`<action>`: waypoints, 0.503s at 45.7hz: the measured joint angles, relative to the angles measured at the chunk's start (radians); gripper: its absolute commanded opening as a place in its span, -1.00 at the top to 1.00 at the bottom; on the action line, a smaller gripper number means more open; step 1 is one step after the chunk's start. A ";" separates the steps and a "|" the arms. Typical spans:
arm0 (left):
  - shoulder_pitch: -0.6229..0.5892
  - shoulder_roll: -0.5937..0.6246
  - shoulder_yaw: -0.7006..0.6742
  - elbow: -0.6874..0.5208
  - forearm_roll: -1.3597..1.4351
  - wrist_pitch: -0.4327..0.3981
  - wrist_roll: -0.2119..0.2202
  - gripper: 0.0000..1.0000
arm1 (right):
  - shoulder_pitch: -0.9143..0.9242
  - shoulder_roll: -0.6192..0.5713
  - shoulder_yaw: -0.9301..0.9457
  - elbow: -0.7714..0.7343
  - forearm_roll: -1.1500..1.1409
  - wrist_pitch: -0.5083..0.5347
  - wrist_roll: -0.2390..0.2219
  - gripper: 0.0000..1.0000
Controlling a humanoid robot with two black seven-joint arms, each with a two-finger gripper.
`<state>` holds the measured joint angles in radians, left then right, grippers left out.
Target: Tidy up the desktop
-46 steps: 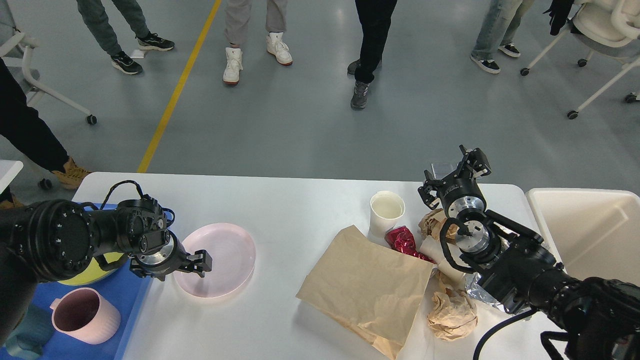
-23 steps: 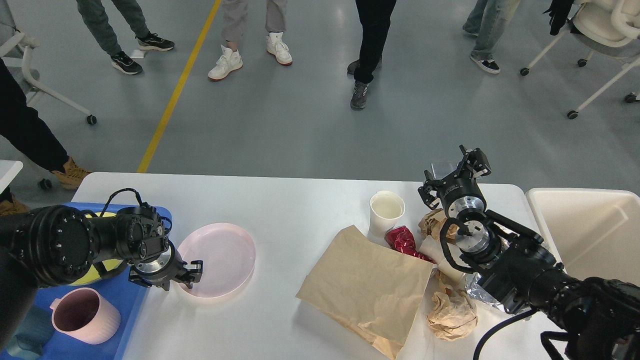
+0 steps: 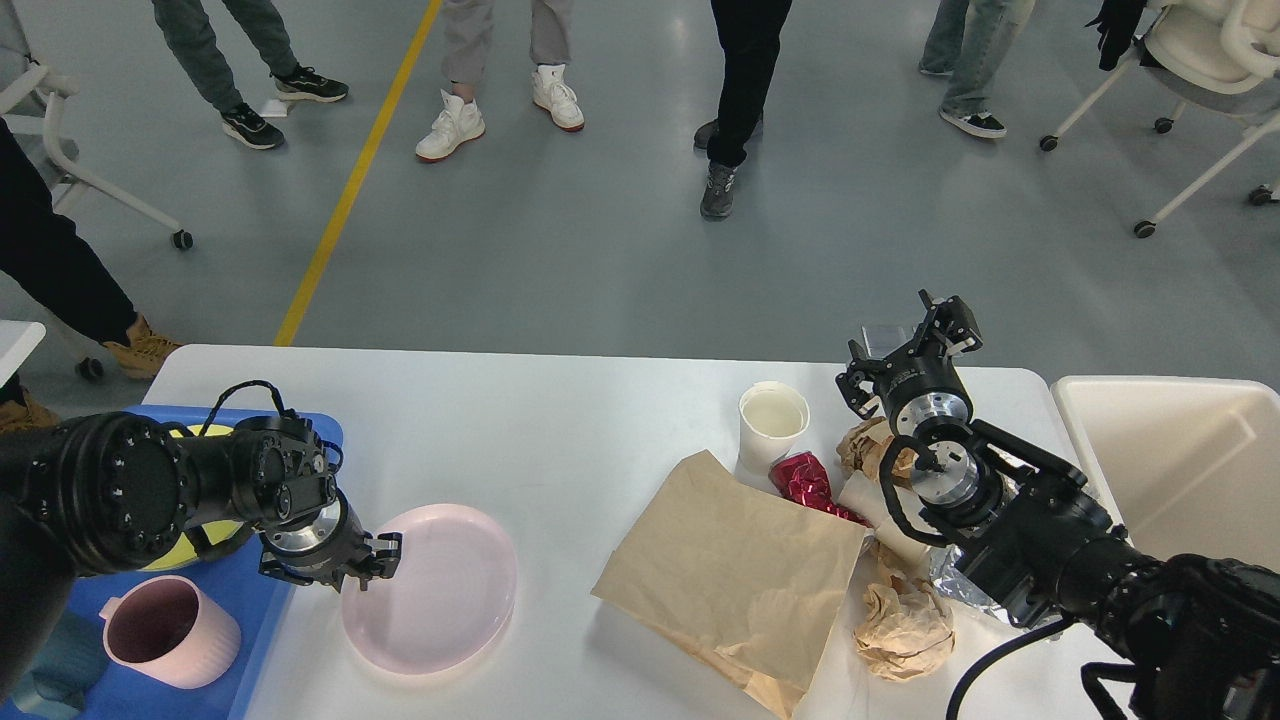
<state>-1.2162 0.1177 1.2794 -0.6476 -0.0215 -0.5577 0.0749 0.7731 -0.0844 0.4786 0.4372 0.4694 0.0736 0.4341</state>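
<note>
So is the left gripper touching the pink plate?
Touching. The head view shows the left gripper with its fingertips clamped over the far-left rim of the pink plate, no gap between them.

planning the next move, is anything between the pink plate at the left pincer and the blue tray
Nothing visible blocks it. The round pink plastic plate lies on the white rectangular desktop right beside the blue plastic tray. Only the left pincer, at the plate's far-left rim, is between them.
</note>
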 measured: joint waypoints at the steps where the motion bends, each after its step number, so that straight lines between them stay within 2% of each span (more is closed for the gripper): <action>1: 0.000 0.001 0.000 0.000 0.000 -0.008 0.000 1.00 | 0.000 0.000 0.000 0.000 0.000 0.000 0.000 -1.00; 16: -0.016 0.007 0.000 0.000 0.000 -0.067 0.001 1.00 | 0.000 0.000 0.000 0.000 0.000 0.000 0.000 -1.00; 23: -0.065 0.011 0.001 0.000 0.000 -0.136 0.001 1.00 | 0.000 0.000 0.000 0.000 0.000 0.000 0.000 -1.00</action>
<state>-1.2811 0.1290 1.2800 -0.6478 -0.0214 -0.6933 0.0756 0.7731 -0.0844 0.4786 0.4372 0.4694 0.0736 0.4341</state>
